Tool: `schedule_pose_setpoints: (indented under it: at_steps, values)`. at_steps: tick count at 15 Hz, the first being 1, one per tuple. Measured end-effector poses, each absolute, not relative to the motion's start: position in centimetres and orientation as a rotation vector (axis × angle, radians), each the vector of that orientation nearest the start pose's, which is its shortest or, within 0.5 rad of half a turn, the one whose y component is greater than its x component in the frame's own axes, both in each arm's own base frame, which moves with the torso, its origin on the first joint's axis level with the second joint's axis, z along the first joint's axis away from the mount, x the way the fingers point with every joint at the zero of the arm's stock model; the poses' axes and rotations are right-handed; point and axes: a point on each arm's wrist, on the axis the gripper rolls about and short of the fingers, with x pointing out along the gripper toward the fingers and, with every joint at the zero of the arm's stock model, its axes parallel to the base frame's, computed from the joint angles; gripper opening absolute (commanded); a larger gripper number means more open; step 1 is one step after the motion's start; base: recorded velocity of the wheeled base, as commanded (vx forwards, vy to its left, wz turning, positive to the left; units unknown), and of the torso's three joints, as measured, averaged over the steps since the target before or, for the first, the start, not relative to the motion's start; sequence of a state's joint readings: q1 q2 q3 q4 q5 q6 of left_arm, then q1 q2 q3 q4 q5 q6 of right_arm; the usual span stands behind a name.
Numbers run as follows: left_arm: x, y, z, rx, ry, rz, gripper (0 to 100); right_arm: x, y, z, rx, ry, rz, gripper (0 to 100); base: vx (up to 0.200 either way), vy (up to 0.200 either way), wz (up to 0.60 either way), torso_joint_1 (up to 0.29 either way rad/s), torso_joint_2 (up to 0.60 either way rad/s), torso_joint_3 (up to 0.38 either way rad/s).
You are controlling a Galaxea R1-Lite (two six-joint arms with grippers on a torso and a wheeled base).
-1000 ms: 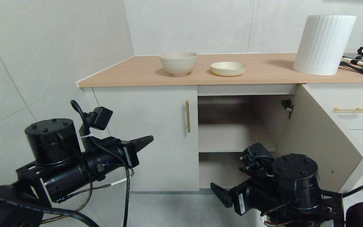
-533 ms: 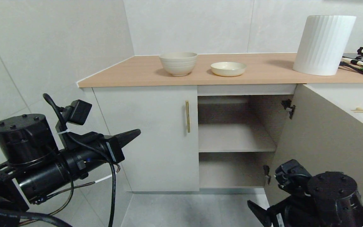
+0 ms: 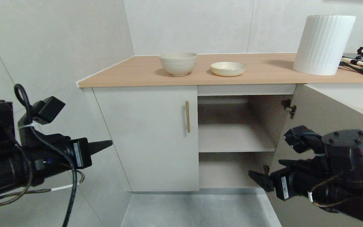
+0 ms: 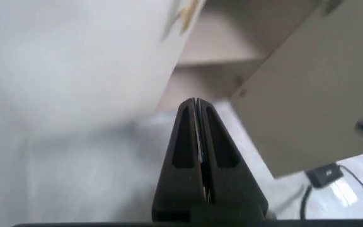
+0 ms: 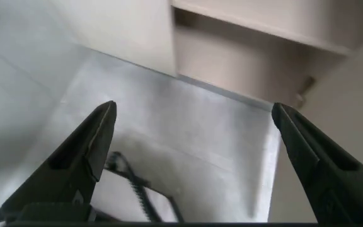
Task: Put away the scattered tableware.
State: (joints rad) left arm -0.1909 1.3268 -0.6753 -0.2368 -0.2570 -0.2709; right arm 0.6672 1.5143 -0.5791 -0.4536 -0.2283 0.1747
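- My left gripper (image 4: 196, 110) is pressed together, the 2 fingers flat against each other with nothing between them. It hangs low on the left by the wall tiles, tip aimed toward the closed cabinet door (image 3: 150, 135).
- My right gripper (image 5: 194, 126) is spread wide and holds nothing. It's down low beside the open cabinet door (image 3: 323, 126), over the grey floor (image 3: 194, 211).
- Tableware: 1 ribbed beige bowl (image 3: 178, 63) and 1 shallow cream dish (image 3: 228, 68), both upright on the wooden countertop (image 3: 121, 75). They're near each other but not touching, bowl on the left, and well apart from both grippers.
- The open side of the cabinet has 2 levels split by 1 shelf (image 3: 232, 138). The closed door has a brass handle (image 3: 187, 116).
- Further right on the counter is a tall white ribbed container (image 3: 325, 44), with some dark tools (image 3: 362, 61) just beside it.
- Writing: each gripper body has a white sticker (image 3: 77, 154), but the print is too small to read.
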Motion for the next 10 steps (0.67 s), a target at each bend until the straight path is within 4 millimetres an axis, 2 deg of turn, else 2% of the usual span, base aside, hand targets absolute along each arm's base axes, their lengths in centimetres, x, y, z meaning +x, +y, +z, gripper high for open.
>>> schedule_pose_setpoints:
  at_steps: [3,5,6,8,10]
  values:
    - [17.0,-3.7,24.0,-0.266,0.445,-0.347,0,21.8,14.9,20.3,0.029,0.467,0.48,100,0.0,0.0,0.0,0.0,0.0,0.0]
    - [15.9,-3.6,24.8,-0.266,0.425,-0.376,0,22.8,14.9,23.1,0.122,0.498,0.556,100,0.0,0.0,0.0,0.0,0.0,0.0]
    - [15.5,-3.8,24.9,-0.27,0.425,-0.414,100,23.1,14.9,24.1,0.209,0.546,0.581,100,0.0,0.0,0.0,0.0,0.0,0.0]
    - [15.3,-4.1,25.0,-0.284,0.436,-0.497,100,23.6,14.8,25.2,0.301,0.588,0.613,100,0.0,0.0,0.0,0.0,0.0,0.0]
    - [15.4,-4.3,24.9,-0.308,0.453,-0.558,100,24.1,14.6,25.7,0.312,0.578,0.596,100,0.0,0.0,0.0,0.0,0.0,0.0]
